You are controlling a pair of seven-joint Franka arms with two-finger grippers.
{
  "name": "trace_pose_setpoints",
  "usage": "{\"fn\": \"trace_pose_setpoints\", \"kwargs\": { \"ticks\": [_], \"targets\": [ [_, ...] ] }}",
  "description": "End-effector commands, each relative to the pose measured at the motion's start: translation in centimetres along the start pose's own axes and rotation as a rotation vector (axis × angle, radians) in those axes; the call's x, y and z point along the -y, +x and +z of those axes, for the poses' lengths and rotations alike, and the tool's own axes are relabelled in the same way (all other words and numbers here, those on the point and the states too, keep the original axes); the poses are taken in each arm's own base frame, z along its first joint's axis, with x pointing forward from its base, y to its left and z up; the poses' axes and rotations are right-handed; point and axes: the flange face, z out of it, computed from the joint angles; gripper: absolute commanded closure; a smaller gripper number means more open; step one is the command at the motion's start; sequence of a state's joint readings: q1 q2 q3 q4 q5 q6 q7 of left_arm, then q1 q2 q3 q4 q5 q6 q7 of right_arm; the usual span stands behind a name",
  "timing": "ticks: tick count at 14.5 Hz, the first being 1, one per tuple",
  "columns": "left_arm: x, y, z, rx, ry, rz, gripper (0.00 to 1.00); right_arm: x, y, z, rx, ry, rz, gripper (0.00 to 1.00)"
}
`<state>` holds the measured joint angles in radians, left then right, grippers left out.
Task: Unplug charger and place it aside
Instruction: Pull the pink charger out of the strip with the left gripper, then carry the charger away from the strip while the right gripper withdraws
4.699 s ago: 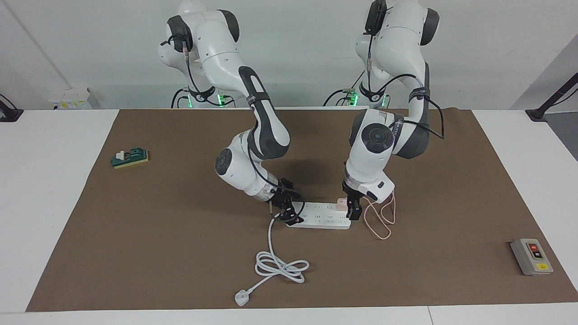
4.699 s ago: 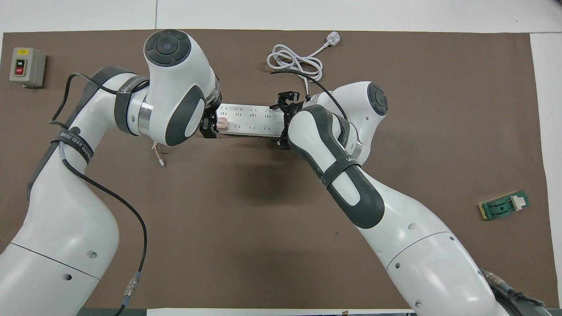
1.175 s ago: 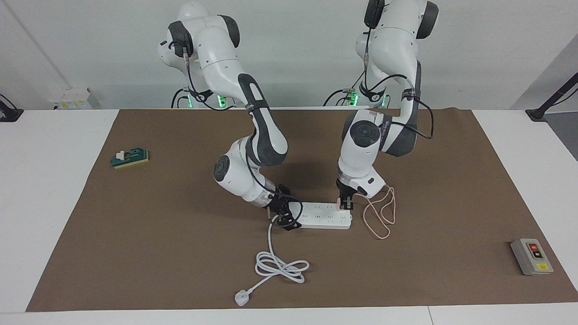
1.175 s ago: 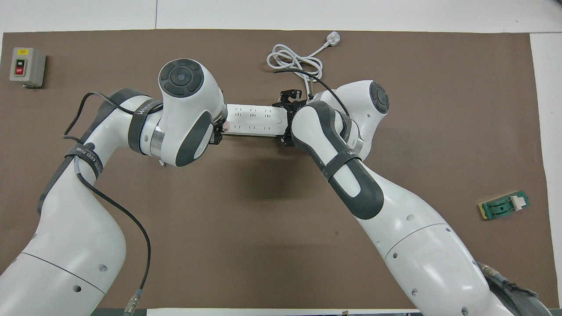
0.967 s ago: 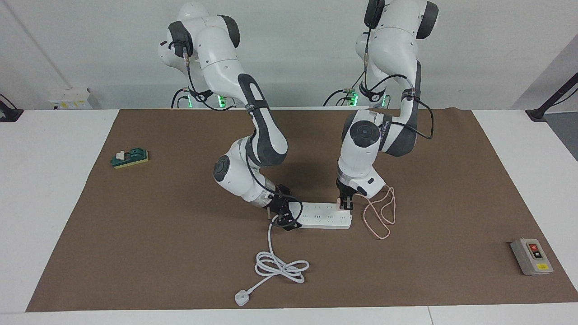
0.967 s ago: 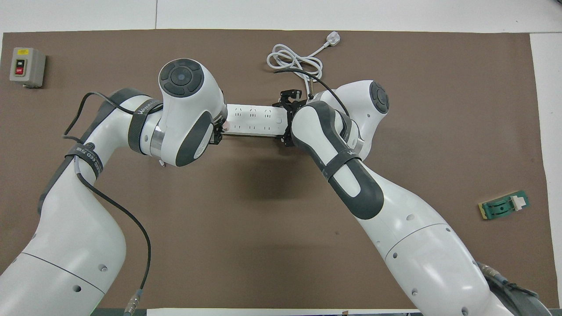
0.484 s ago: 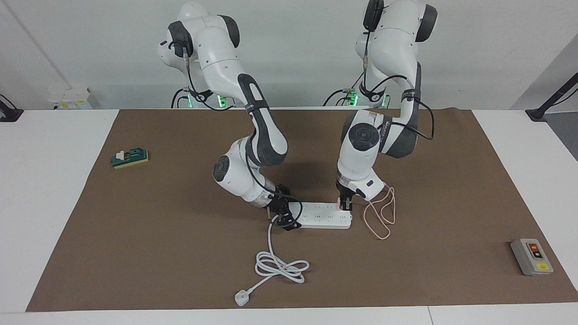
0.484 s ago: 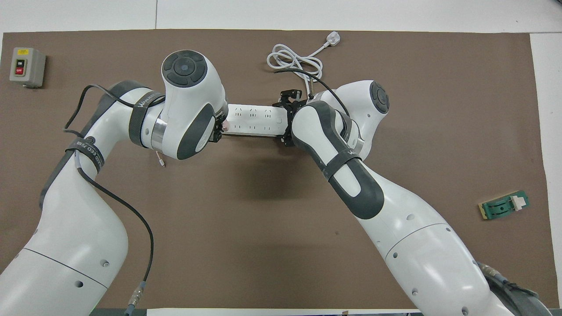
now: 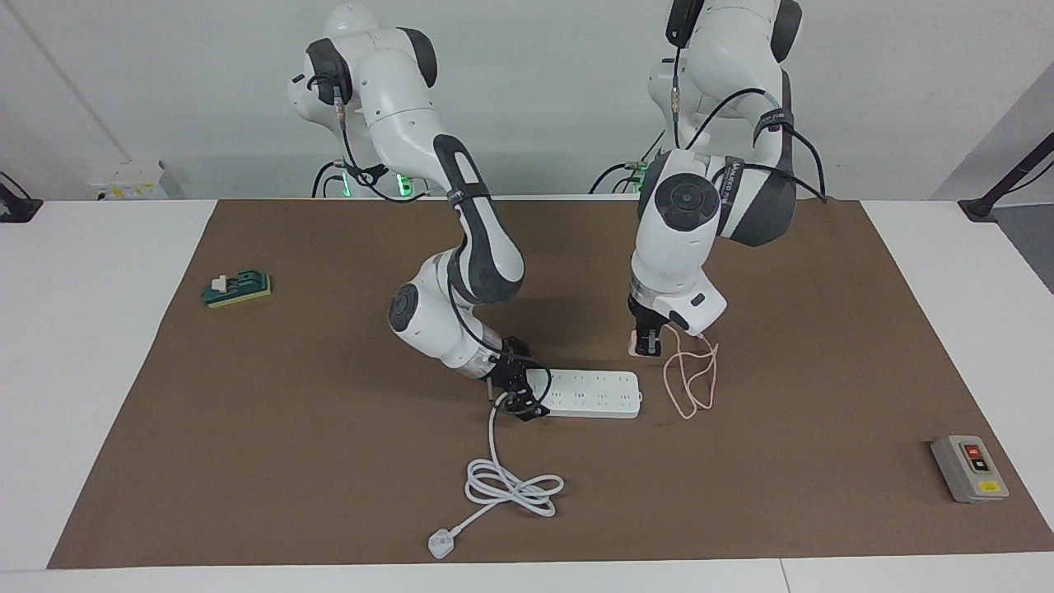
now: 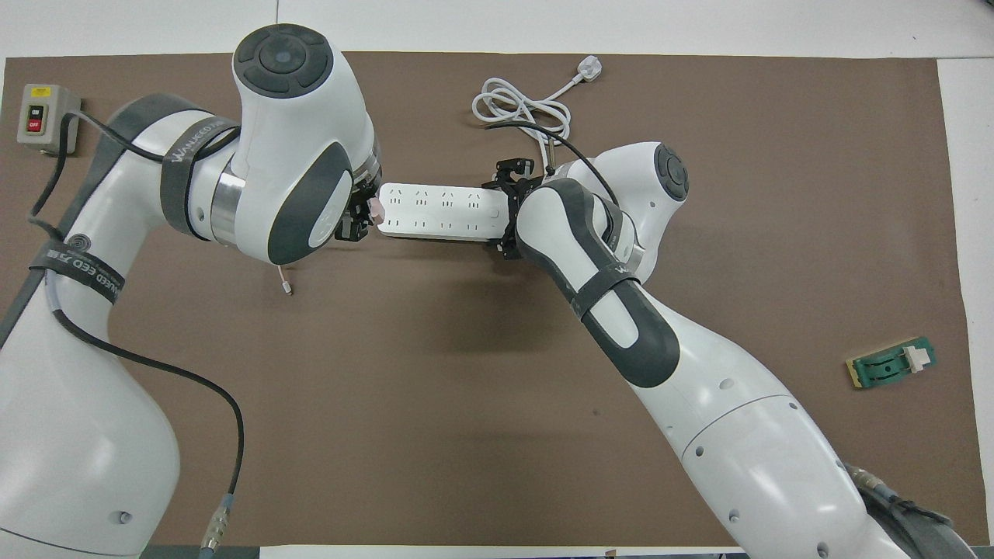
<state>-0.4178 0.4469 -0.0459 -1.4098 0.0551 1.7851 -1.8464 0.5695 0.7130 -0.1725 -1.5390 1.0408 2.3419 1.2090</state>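
Now left gripper pinches charger mid-worktop, lifted off strip; right gripper clamps strip's cord end; carry clear, mind trailing cable.

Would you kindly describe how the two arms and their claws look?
Both arms have glossy white rounded shells with dark grey joint panels and round caps. A black cable is strapped along each with lettered black bands. The left claw and right claw are small and black.
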Motion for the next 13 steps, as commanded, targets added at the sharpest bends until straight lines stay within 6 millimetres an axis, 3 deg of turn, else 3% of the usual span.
{"fn": "trace_pose_setpoints", "kwargs": {
  "ticks": [1,5,8,10,13],
  "targets": [
    [-0.2,0.4,0.5,-0.022,0.019,0.016,1.0,1.5,1.0,0.3,-0.004,0.057,-0.019,0.0],
    [-0.2,1.3,0.0,-0.02,0.014,0.08,1.0,1.9,-0.3,-1.2,-0.013,0.062,-0.055,0.0],
    [0.0,4.6,-2.1,-0.029,-0.005,0.15,1.0,2.6,-2.5,-4.6,-0.072,0.055,-0.17,0.0],
    [0.7,7.4,-2.2,-0.031,0.065,0.245,1.0,3.3,-2.2,-6.9,-0.128,0.053,-0.232,0.0],
    [2.1,10.1,-3.7,-0.02,0.078,0.434,1.0,3.4,-3.5,-9.9,-0.17,0.027,-0.309,0.0]
  ]
}}
